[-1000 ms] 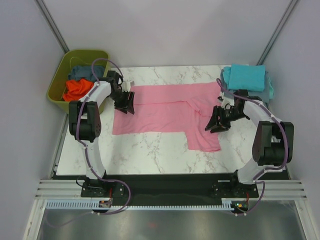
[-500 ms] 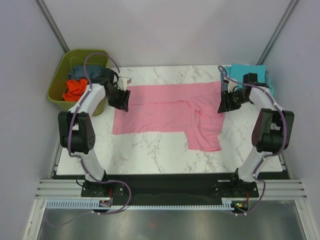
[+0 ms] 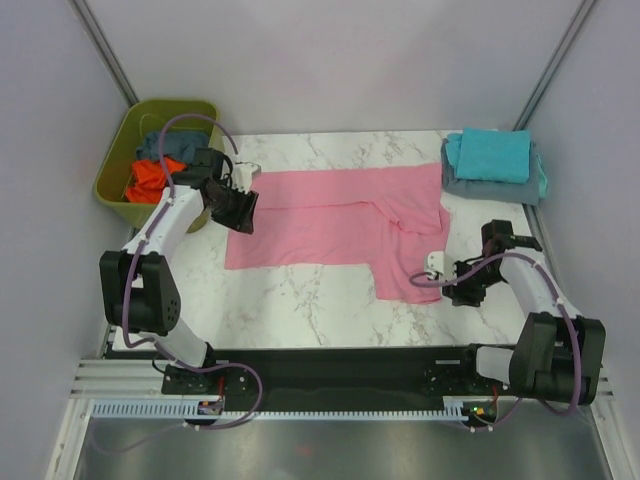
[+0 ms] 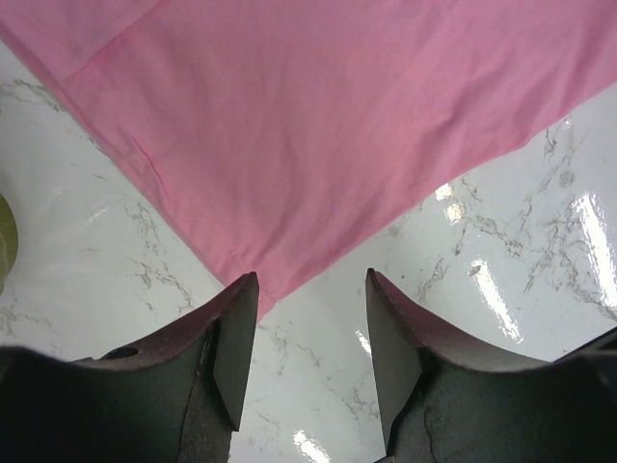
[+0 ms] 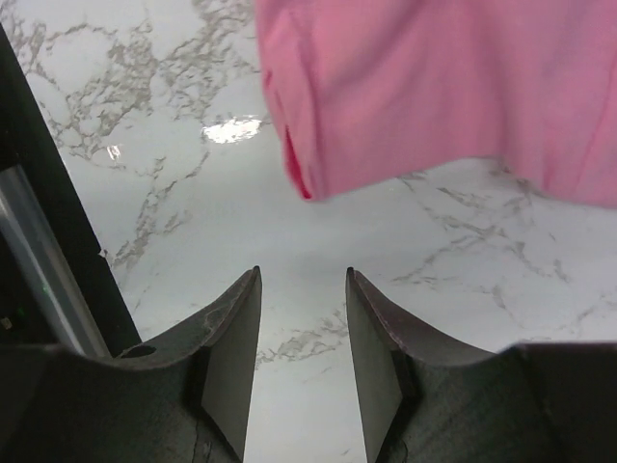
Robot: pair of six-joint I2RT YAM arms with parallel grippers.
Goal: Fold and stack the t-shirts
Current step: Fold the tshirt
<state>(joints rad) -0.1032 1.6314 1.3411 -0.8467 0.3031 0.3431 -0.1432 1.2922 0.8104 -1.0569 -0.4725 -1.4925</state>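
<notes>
Now | left fingers (image 3: 240, 212) released, corner of light pink cloth t-shirt (image 3: 330, 215) just ahead | right fingers (image 3: 462, 288) released, its sleeve corner just ahead | white marble bench (image 3: 300, 300) beneath

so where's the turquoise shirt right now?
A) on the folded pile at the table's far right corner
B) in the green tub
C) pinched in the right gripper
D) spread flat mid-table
A: the turquoise shirt lies folded on top of a slate blue one at the far right corner of the table.
</notes>
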